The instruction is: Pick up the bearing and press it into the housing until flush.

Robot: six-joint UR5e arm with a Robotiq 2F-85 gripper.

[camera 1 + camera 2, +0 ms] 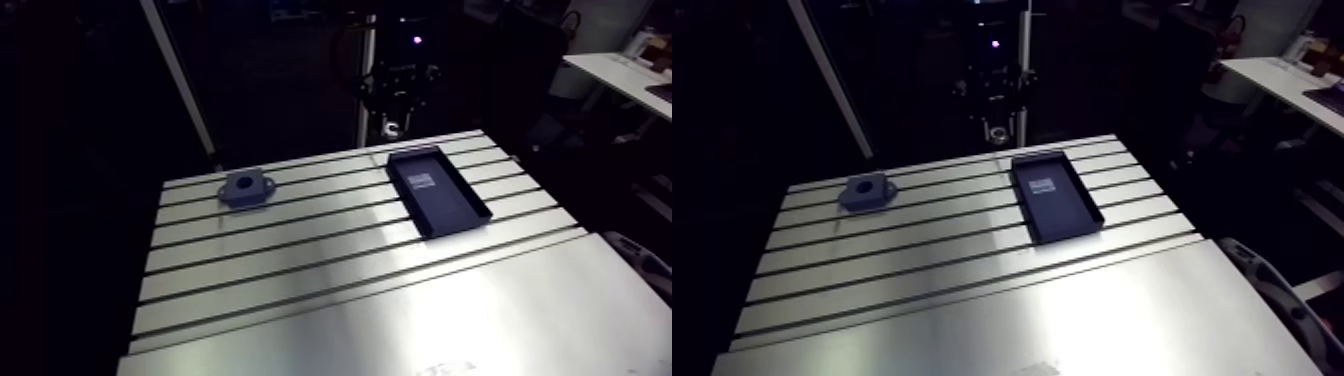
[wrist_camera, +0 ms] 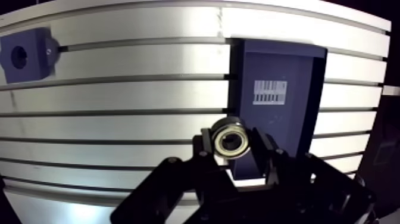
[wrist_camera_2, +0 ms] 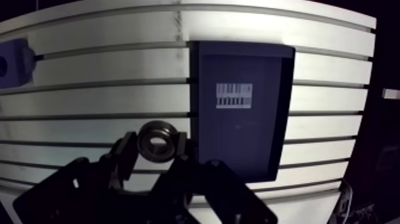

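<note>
My pincer (image 2: 231, 149) firm on the bearing (image 2: 228, 130), over the table (image 2: 119, 95) beside the dark tray (image 2: 280, 131), housing (image 2: 27, 55) well apart.

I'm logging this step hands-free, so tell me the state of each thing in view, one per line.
bearing: clamped in the gripper, held up off the table.
gripper: shut on the bearing.
housing: sitting on the table, bore empty, bearing not yet pressed in.
tray: empty, with only a barcode label on its floor.
</note>
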